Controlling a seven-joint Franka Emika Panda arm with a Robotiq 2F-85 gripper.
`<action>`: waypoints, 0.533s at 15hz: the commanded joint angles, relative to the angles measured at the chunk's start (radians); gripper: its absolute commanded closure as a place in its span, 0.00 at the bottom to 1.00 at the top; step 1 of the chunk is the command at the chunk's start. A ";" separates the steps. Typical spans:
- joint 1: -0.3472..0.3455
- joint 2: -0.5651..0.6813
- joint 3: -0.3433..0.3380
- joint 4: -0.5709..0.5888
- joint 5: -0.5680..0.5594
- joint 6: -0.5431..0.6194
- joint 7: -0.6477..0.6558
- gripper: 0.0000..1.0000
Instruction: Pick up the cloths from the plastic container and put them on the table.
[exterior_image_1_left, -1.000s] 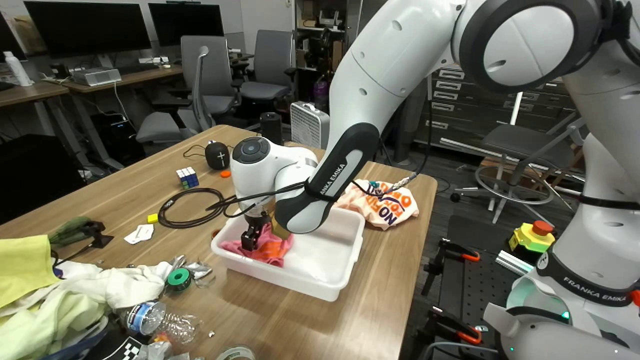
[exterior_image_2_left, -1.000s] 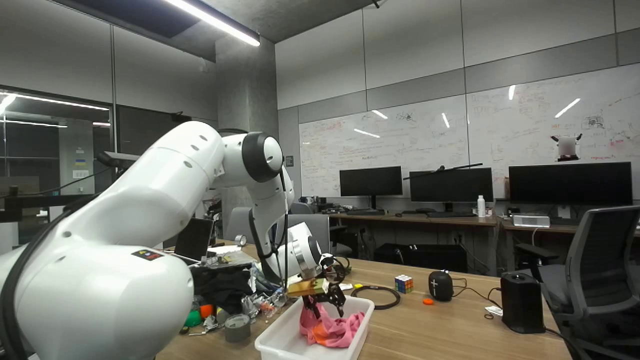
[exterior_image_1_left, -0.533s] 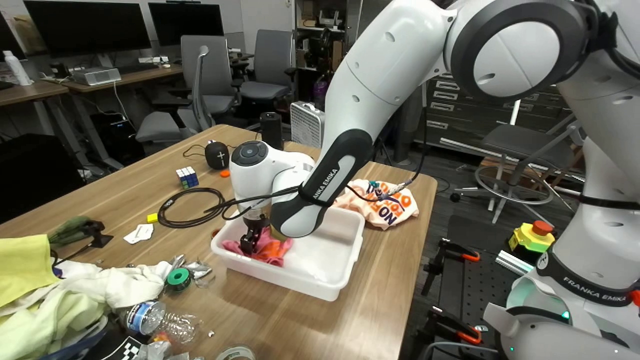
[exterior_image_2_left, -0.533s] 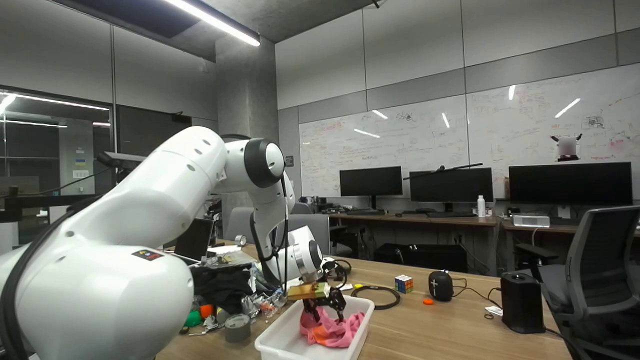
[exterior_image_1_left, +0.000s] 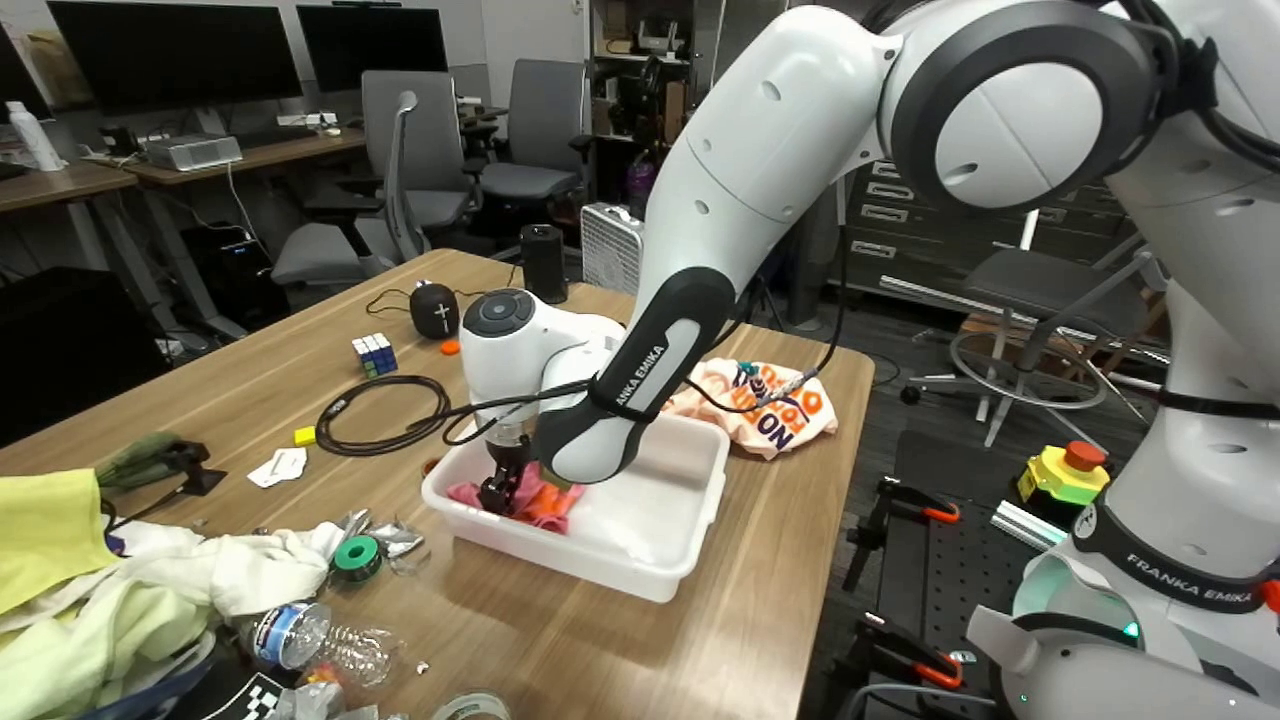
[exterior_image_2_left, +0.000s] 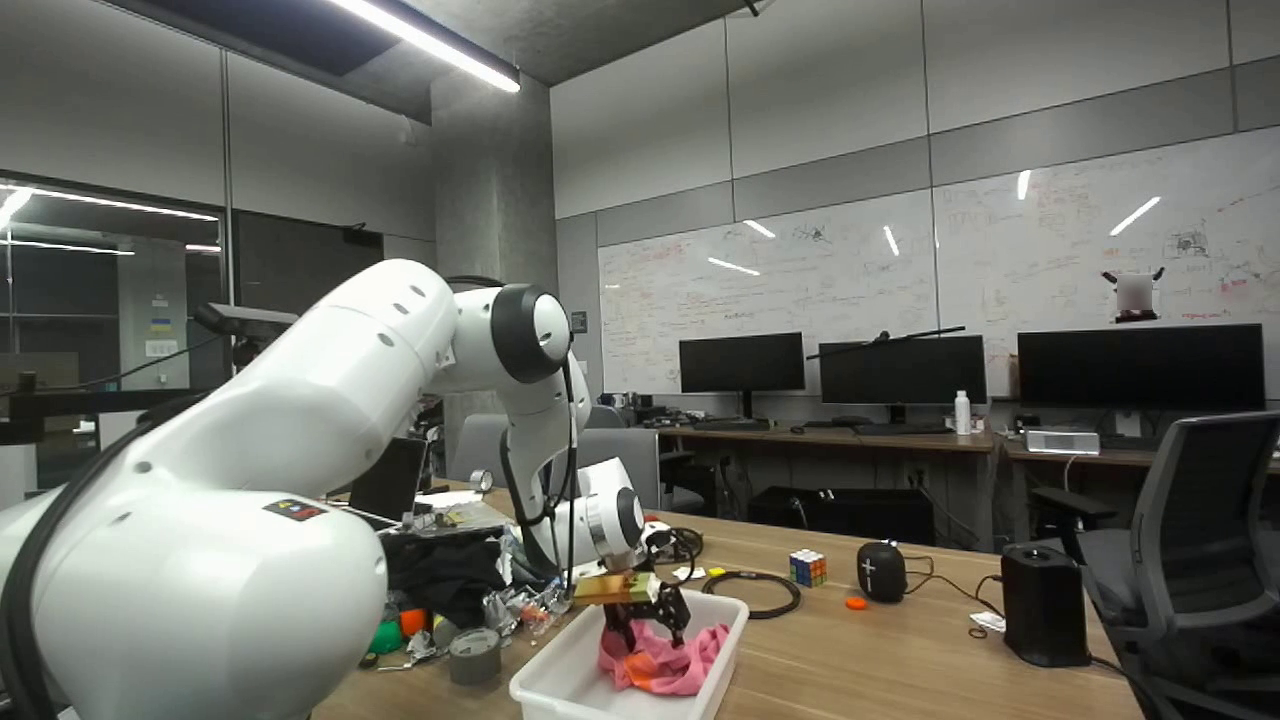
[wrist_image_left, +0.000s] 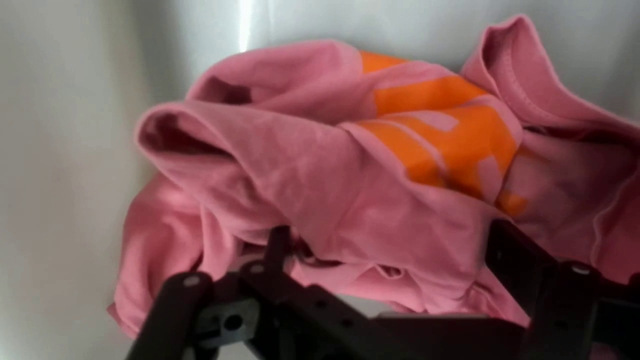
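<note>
Across your table (exterior_image_1_left: 750, 580) the white arm (exterior_image_1_left: 740, 150) reaches, "FRANKA EMIKA" legible on its base in an exterior view; it hides part of the plastic container (exterior_image_1_left: 645, 505). A whitish fabric heap (exterior_image_1_left: 250, 572) lies off to one side. The cream-white cloth (exterior_image_1_left: 762, 410), reading "NO" among other letters, lies on the table just beside the container, whose walls ring the crumpled, orange-printed pink cloth (wrist_image_left: 340, 185). Your gripper (wrist_image_left: 390, 242) stands spread, one tip at each side of a pink fold, lower in the container than a second ago. Nearby lie a black cable coil (exterior_image_1_left: 370, 449), a clear bottle (exterior_image_1_left: 315, 640), its print too blurred to read, and a puzzle cube (exterior_image_1_left: 374, 355).
</note>
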 joint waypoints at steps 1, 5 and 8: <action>-0.015 0.036 0.014 0.039 0.049 0.011 -0.052 0.00; -0.019 0.046 0.013 0.041 0.063 0.014 -0.064 0.27; -0.015 0.041 0.008 0.041 0.069 0.016 -0.064 0.51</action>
